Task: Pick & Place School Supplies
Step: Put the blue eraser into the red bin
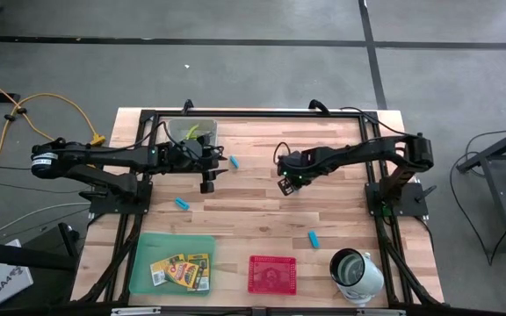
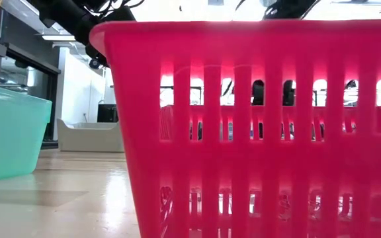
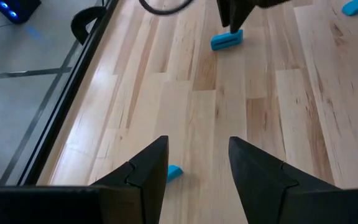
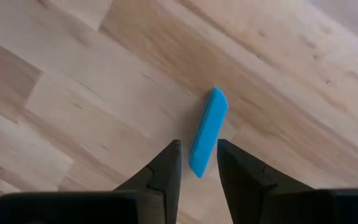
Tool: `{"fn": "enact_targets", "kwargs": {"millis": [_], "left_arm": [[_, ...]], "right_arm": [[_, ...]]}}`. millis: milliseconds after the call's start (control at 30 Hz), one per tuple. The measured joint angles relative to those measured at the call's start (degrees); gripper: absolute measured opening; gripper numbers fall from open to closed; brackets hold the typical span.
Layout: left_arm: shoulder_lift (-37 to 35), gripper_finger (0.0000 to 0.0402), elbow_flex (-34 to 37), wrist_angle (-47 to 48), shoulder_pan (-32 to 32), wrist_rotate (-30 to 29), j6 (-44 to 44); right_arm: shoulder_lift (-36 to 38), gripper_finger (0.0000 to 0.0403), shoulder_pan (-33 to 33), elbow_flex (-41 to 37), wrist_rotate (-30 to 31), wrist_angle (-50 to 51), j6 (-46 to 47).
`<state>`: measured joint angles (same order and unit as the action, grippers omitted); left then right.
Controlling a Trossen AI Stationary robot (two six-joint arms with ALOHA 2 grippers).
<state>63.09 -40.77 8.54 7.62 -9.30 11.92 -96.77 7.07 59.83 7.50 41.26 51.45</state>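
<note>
Presently, left gripper [image 3: 194, 168] is hovering over the table [image 1: 262, 219], jaws spread, one blue piece [image 3: 174, 172] lying just beside a jaw. Right gripper [image 4: 197, 165] is straddling another blue piece [image 4: 207, 129], jaws part-open around its end, apparently lining up a pinch, not gripping yet.

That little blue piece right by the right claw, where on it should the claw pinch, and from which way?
Across its narrow width, coming straight down from above. The blue piece lies flat on the wooden table, long and slim, and one end already sits between the right gripper's open fingers, so pinching its long sides looks easiest.
</note>
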Motion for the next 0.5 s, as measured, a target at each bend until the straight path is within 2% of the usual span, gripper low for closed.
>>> {"fn": "enact_targets", "kwargs": {"millis": [333, 500], "left_arm": [[0.00, 0.0161, 0.00, 0.02, 0.00, 0.03, 0.01], [0.00, 0.0161, 0.00, 0.04, 0.00, 0.04, 0.02]], "right_arm": [[-6.70, 0.0095, 0.04, 0.00, -0.32, -1.16, -0.50], [-7.52, 0.0095, 0.04, 0.20, -0.69, -1.69, -1.66]]}}
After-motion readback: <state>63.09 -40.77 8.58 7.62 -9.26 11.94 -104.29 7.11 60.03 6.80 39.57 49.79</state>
